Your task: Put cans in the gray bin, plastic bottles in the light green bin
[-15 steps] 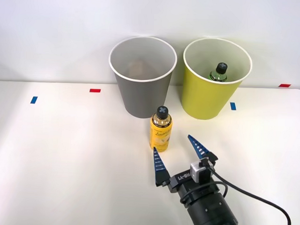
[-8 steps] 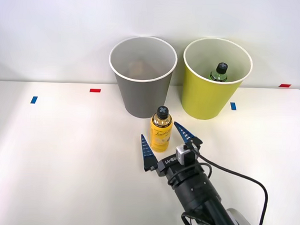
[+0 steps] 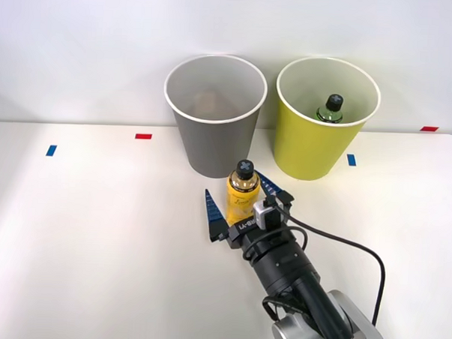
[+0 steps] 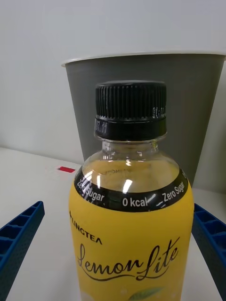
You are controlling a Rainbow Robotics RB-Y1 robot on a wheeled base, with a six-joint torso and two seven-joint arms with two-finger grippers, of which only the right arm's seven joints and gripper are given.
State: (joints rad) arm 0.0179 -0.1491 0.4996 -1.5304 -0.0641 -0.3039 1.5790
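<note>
1. Front view: On a white table (image 3: 96,231), the right gripper (image 3: 241,202) reaches in from the lower right of the frame, its blue jaws spread wide on either side of the yellow bottle (image 3: 241,193), which stands upright at centre. One finger (image 3: 211,212) sits left of the bottle, the other just to its right; neither clearly touches it. Directly behind the bottle stands the gray bin (image 3: 214,116), and to its right the green bin (image 3: 326,117), with a green bottle (image 3: 331,109) resting inside it, black cap up. Small red and blue tape marks dot the table near the bins and the frame's edges.

2. Right wrist view: The yellow bottle (image 4: 132,221) stands in the middle of the frame, black ribbed cap on top and a label reading "Lemon Lite" below. The gray bin (image 4: 141,94) rises behind it. The blue ribbed fingers (image 4: 19,240) flank the bottle at the lower corners, with open space between each one and the label.
</note>
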